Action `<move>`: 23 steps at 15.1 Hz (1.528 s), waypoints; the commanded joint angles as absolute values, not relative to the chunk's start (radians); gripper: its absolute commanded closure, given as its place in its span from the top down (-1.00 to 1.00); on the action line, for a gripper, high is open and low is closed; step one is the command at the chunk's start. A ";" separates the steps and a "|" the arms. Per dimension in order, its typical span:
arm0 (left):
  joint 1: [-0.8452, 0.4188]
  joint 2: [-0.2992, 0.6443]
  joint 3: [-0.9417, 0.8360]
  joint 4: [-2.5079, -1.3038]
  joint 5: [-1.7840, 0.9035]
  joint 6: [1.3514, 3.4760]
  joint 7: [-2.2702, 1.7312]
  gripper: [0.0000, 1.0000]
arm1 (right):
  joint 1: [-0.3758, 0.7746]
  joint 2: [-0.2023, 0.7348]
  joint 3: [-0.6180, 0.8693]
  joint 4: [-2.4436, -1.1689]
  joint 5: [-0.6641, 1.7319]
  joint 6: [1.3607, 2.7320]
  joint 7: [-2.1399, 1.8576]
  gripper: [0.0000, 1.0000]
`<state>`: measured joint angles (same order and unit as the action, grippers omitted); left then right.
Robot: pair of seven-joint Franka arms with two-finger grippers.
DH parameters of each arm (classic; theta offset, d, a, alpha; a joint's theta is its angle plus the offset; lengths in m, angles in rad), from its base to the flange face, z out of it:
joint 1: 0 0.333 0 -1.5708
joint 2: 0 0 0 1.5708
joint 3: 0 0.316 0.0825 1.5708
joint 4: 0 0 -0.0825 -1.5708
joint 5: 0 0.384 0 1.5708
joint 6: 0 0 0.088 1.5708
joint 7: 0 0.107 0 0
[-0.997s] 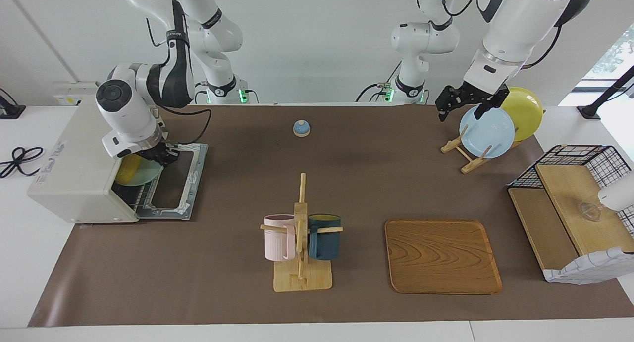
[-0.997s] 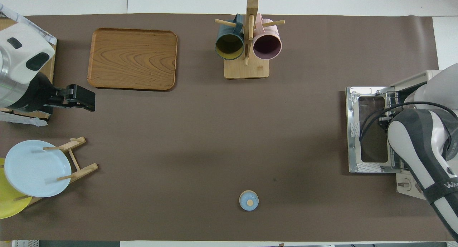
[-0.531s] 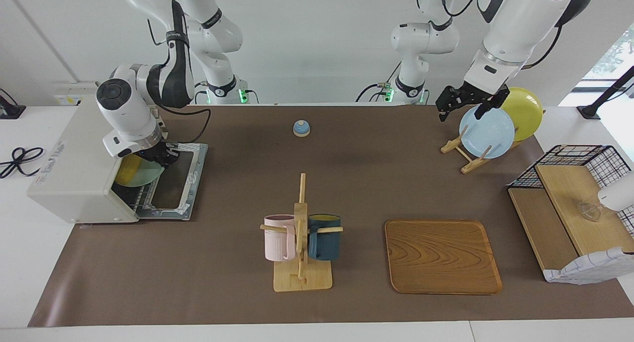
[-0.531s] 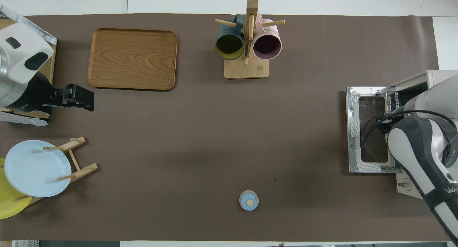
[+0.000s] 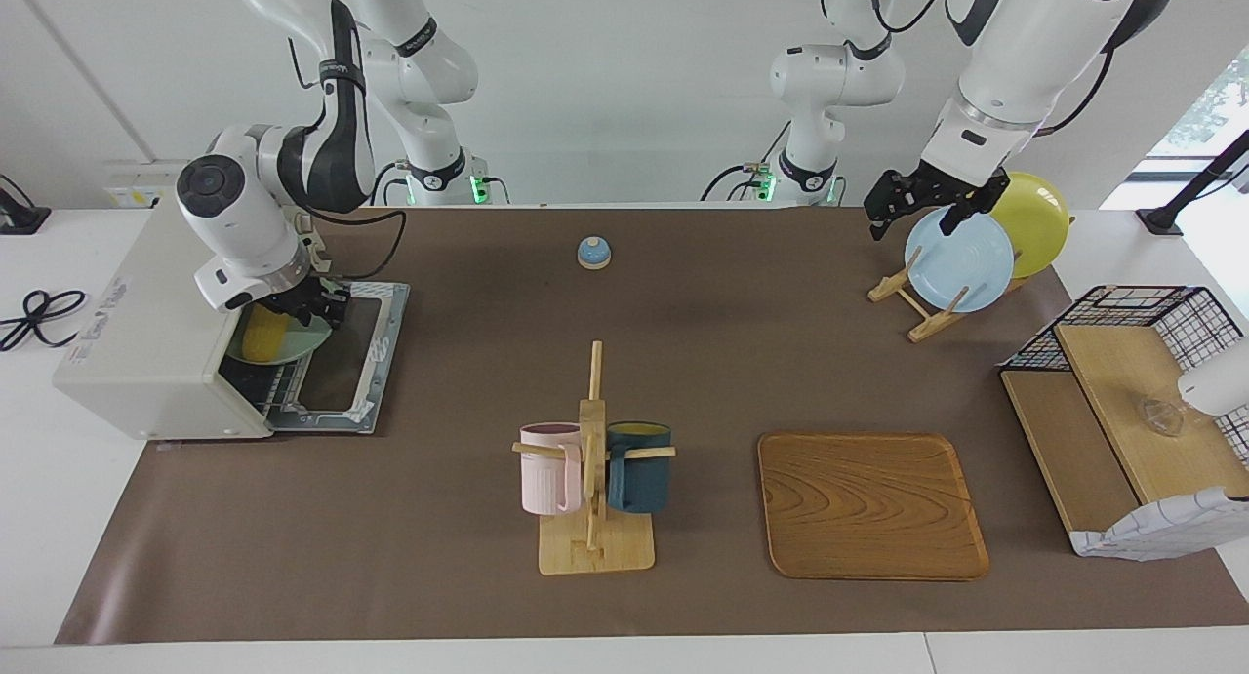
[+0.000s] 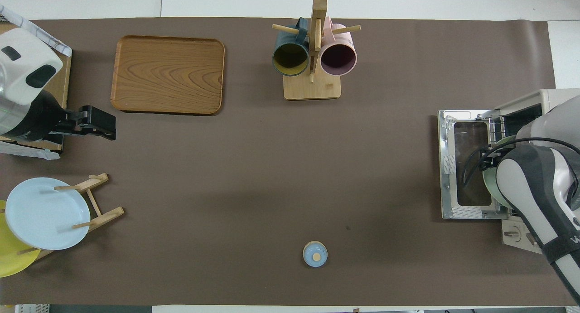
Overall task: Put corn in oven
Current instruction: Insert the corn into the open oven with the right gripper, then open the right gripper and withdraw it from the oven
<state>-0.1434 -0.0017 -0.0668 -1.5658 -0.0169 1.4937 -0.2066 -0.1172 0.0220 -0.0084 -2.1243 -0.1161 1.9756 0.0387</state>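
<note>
At the right arm's end of the table, the boxy off-white toaster oven (image 5: pixel 146 347) is seen with its glass door dropped open. Inside its mouth, a pale green plate (image 5: pixel 283 342) carrying the smooth yellow toy corn (image 5: pixel 260 337) rests on the wire rack. The corn's long axis is pointed into the cavity. The right gripper (image 5: pixel 310 303) is part open at the plate's rim nearest the door. The left gripper (image 5: pixel 927 201), apparently open, waits over the table near the light blue plate (image 5: pixel 959 261).
</note>
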 commanded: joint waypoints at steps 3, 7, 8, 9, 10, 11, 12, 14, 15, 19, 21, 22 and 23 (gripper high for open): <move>-0.117 -0.014 -0.081 -1.582 0.005 1.506 -0.206 1.00 | -0.132 0.012 -0.009 -2.063 -0.107 1.922 -0.020 -0.16; -0.115 -0.015 -0.081 -1.583 0.005 1.506 -0.206 1.00 | -0.066 0.020 0.005 -2.020 -0.058 1.926 0.027 -0.78; -0.117 -0.017 -0.081 -1.583 0.005 1.506 -0.206 1.00 | -0.034 0.021 0.005 -2.025 -0.058 1.952 0.079 -1.00; -0.115 -0.023 -0.080 -1.583 0.005 1.503 -0.206 1.00 | -0.005 0.021 0.005 -2.034 -0.057 1.980 0.116 -1.00; -0.114 -0.026 -0.077 -1.583 0.005 1.499 -0.204 1.00 | 0.015 0.029 0.005 -2.054 -0.058 2.014 0.145 -1.00; -0.114 -0.026 -0.074 -1.583 0.005 1.499 -0.206 1.00 | 0.035 0.043 0.005 -2.084 -0.058 2.064 0.176 -1.00; -0.112 -0.026 -0.074 -1.583 0.005 1.500 -0.206 1.00 | 0.040 0.048 0.005 -2.104 -0.058 2.094 0.193 -1.00; -0.112 -0.026 -0.072 -1.583 0.005 1.500 -0.206 1.00 | 0.044 0.060 0.005 -2.118 -0.058 2.121 0.199 -1.00; -0.112 -0.026 -0.072 -1.583 0.005 1.500 -0.206 1.00 | 0.058 0.060 0.005 -2.125 -0.058 2.149 0.199 -1.00; -0.112 -0.026 -0.072 -1.583 0.005 1.499 -0.204 1.00 | 0.094 0.129 0.005 -2.132 -0.058 2.204 0.261 -1.00; -0.112 -0.026 -0.072 -1.583 0.005 1.499 -0.204 1.00 | 0.109 0.155 0.005 -2.132 -0.058 2.224 0.262 -1.00; -0.112 -0.026 -0.072 -1.583 0.005 1.500 -0.204 1.00 | 0.112 0.164 0.005 -2.134 -0.058 2.226 0.262 -1.00; -0.112 -0.026 -0.072 -1.583 0.005 1.500 -0.204 1.00 | 0.113 0.164 0.003 -2.137 -0.058 2.224 0.262 -1.00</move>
<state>-0.1215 -0.0068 -0.0660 -1.5658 -0.0165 1.4938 -0.2067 0.1075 0.1557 0.0041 -2.1269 -0.0655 2.2060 0.2492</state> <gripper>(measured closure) 0.000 0.991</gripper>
